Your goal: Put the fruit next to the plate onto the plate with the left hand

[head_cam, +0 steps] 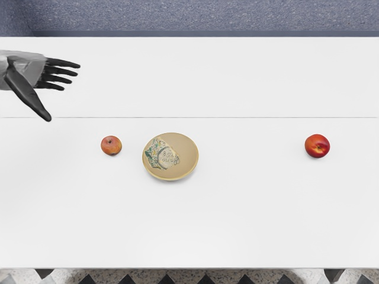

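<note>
Nearest us sat the plate (pixel 188 155) on the table (pixel 237 225), with the small red fruit (pixel 111 145) just beside its left edge. A second fruit (pixel 317 145) lay well apart to the right. Farther back and left of the small fruit hovered our left hand (pixel 35 74), fingers (pixel 65 71) spread and empty. We judged the reach would run nearward and rightward.

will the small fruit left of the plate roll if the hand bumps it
Probably: the small fruit looks round and sits on the table, so a nudge could roll it. Its skin looks smooth, so it may slip in the left hand.
</note>
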Controlling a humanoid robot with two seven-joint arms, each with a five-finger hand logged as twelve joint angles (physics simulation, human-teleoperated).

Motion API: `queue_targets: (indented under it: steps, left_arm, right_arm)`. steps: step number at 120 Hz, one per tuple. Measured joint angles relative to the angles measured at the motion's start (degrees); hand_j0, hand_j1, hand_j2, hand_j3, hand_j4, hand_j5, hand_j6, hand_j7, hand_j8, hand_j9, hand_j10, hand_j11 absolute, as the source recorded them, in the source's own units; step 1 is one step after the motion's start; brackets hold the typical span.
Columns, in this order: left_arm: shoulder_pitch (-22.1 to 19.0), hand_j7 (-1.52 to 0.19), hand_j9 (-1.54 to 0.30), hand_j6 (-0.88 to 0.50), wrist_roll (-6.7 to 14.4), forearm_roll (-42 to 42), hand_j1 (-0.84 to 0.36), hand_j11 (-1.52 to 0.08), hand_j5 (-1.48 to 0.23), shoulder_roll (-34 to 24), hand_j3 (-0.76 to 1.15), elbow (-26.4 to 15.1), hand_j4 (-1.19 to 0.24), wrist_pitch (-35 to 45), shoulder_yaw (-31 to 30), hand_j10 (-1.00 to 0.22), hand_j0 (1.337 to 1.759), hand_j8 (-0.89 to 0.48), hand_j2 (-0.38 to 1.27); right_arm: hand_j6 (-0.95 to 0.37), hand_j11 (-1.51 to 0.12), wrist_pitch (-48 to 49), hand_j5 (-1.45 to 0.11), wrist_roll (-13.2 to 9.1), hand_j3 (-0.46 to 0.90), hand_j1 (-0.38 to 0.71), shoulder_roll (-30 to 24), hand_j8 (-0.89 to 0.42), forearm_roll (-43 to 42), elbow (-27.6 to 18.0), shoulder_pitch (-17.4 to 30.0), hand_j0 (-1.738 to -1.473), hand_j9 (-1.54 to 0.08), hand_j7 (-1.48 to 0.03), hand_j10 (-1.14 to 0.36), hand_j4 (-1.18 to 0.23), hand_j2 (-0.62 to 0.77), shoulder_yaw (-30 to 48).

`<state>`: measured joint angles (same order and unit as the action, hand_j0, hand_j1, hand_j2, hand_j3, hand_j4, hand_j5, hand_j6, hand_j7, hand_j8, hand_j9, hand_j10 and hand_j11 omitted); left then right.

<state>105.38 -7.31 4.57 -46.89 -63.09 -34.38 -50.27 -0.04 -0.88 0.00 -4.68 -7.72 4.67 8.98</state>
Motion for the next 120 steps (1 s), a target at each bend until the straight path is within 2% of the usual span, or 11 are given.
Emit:
queue_targets:
  steps: [20, 40, 50, 54, 61, 65, 71, 80, 88, 95, 120]
  left_arm:
    - [-1.0, -0.03, -0.03, -0.02, -0.1, -0.6, 0.32, -0.03, -0.03, 0.9, 0.00, 1.0, -0.02, -0.5, 0.7, -0.02, 1.658, -0.02, 0.01]
    - [-0.8, -0.02, -0.02, -0.02, -0.2, -7.3, 0.33, -0.02, -0.02, 19.5, 0.00, 11.7, -0.02, -0.6, -0.5, -0.02, 1.658, -0.02, 0.01]
    - [4.3, -0.02, -0.02, -0.02, -0.2, -5.4, 0.33, -0.02, -0.02, 34.2, 0.00, 17.4, -0.02, -0.6, -11.1, -0.02, 1.658, -0.02, 0.00]
    - [8.8, -0.02, -0.02, -0.02, -0.2, -4.2, 0.33, -0.02, -0.02, 39.1, 0.00, 15.8, -0.02, -0.6, -16.2, -0.02, 1.658, -0.02, 0.00]
    - [15.1, -0.02, -0.02, -0.02, 0.0, -2.2, 0.33, -0.02, -0.02, 43.7, 0.00, 6.3, -0.02, 4.4, -22.5, -0.02, 1.658, -0.02, 0.00]
    - [15.4, -0.02, -0.02, -0.02, 1.0, 0.0, 0.33, -0.02, -0.02, 46.5, 0.00, 1.2, -0.02, 9.1, -25.1, -0.02, 1.658, -0.02, 0.00]
    - [14.8, -0.02, -0.02, -0.02, 4.5, 5.0, 0.33, -0.02, -0.02, 46.9, 0.00, -4.5, -0.02, 16.3, -27.9, -0.02, 1.658, -0.02, 0.00]
    - [14.2, -0.02, -0.02, -0.02, 7.8, 13.2, 0.33, -0.02, -0.02, 46.9, 0.00, -10.1, -0.02, 23.3, -30.4, -0.01, 1.658, -0.01, 0.00]
    - [13.5, -0.02, -0.02, -0.01, 9.2, 19.2, 0.33, -0.02, -0.02, 46.9, 0.00, -12.8, -0.01, 26.4, -31.0, -0.01, 1.658, -0.01, 0.00]
    - [13.3, -0.02, -0.02, -0.01, 9.9, 18.1, 0.33, -0.02, -0.02, 46.9, 0.00, -14.0, -0.01, 27.8, -30.2, -0.01, 1.658, -0.01, 0.00]
    - [11.5, -0.02, -0.02, -0.01, 10.8, 24.0, 0.33, -0.02, -0.02, 46.9, 0.00, -14.7, -0.01, 33.6, -25.9, -0.01, 1.658, -0.01, 0.00]
  right_arm:
    - [0.00, 0.00, 0.0, 0.00, 0.0, 0.00, -0.35, 0.0, 0.00, 0.1, 0.3, -0.1, -1.658, 0.00, 0.00, 0.00, 0.00, 0.00, 0.1]
    - [0.00, 0.00, 0.0, 0.00, 0.0, 0.00, -0.35, 0.0, 0.00, 0.2, 0.4, -0.1, -1.658, 0.00, 0.00, 0.00, 0.00, 0.00, 0.2]
    - [0.00, 0.00, 0.0, 0.00, 0.0, 0.00, -0.35, 0.0, 0.00, 0.2, 0.4, -0.1, -1.658, 0.00, 0.00, 0.00, 0.00, 0.00, 0.2]
    - [0.00, 0.00, 0.0, 0.00, 0.0, 0.00, -0.35, 0.0, 0.00, 0.2, 0.4, -0.1, -1.658, 0.00, 0.00, 0.00, 0.00, 0.00, 0.2]
    - [0.00, 0.00, 0.0, 0.00, 0.0, 0.00, -0.35, 0.0, 0.00, 0.2, 0.4, -0.1, -1.658, 0.00, 0.00, 0.00, 0.00, 0.00, 0.2]
    - [0.00, 0.00, 0.0, 0.00, 0.0, 0.00, -0.35, 0.0, 0.00, 0.2, 0.4, -0.1, -1.658, 0.00, 0.00, 0.00, 0.00, 0.00, 0.2]
    - [0.00, 0.00, 0.0, 0.00, 0.0, 0.00, -0.35, 0.0, 0.00, 0.2, 0.4, -0.1, -1.658, 0.00, 0.00, 0.00, 0.00, 0.00, 0.2]
    - [0.00, 0.00, 0.0, 0.00, 0.0, 0.00, -0.35, 0.0, 0.00, 0.2, 0.4, -0.1, -1.658, 0.00, 0.00, 0.00, 0.00, 0.00, 0.2]
    - [0.00, 0.00, 0.0, 0.00, 0.0, 0.00, -0.35, 0.0, 0.00, 0.2, 0.4, -0.1, -1.658, 0.00, 0.00, 0.00, 0.00, 0.00, 0.2]
    - [0.00, 0.00, 0.0, 0.00, 0.0, 0.00, -0.35, 0.0, 0.00, 0.2, 0.4, -0.1, -1.658, 0.00, 0.00, 0.00, 0.00, 0.00, 0.2]
    - [0.00, 0.00, 0.0, 0.00, 0.0, 0.00, -0.35, 0.0, 0.00, 0.2, 0.4, -0.1, -1.658, 0.00, 0.00, 0.00, 0.00, 0.00, 0.2]
